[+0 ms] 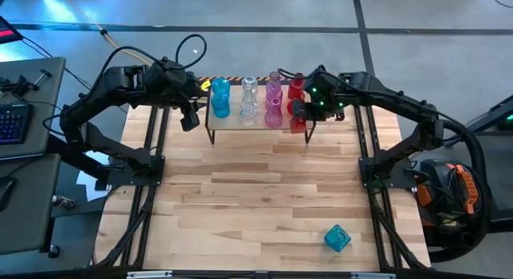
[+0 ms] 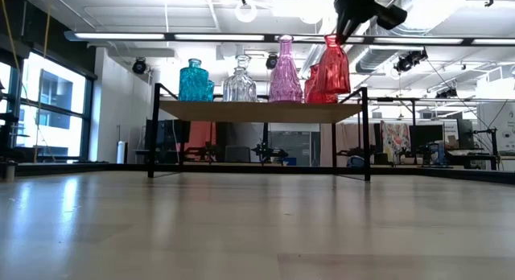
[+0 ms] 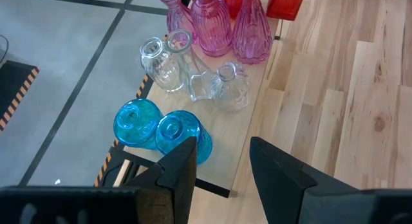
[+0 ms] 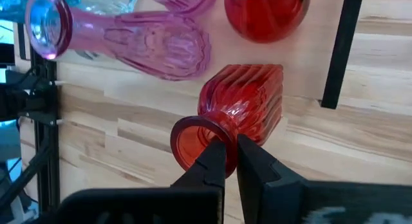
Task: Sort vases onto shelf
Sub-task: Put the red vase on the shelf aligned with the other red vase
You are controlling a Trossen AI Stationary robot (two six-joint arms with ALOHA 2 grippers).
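At shelf (image 1: pixel 260 128) edge, right end effector (image 4: pixel 230 161) (clamped) on red vase (image 4: pixel 248 108) rim.

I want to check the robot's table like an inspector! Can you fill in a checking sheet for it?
Surface: wooden slat table, mostly bare.
Job's things: shelf holds blue, clear, pink and red vases; red ribbed vase at its right end; teal faceted vase alone near the front edge.
Clutter: nothing seen.
End effectors: right end effector shut on the red ribbed vase's rim; left end effector open, empty, beside the shelf.
Cables: yellow cable on the floor.
Surroundings: keyboard on a side desk.
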